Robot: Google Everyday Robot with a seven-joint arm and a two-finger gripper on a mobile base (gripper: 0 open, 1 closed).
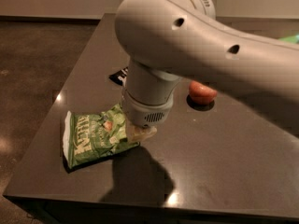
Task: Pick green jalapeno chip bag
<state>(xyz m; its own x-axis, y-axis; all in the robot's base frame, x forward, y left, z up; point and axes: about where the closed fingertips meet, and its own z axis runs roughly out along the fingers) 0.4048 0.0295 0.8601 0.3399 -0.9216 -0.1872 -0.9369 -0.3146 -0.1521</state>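
The green jalapeno chip bag lies flat on the dark table near its front left corner, with white lettering and a white strip on its left edge. My gripper hangs below the big grey wrist, right at the bag's right end and touching or just above it. The wrist hides most of the gripper and the bag's right edge.
A red apple sits on the table to the right, behind the arm. A small black wrapper with white print lies behind the wrist, partly hidden. The table's left and front edges are close to the bag. Brown floor lies to the left.
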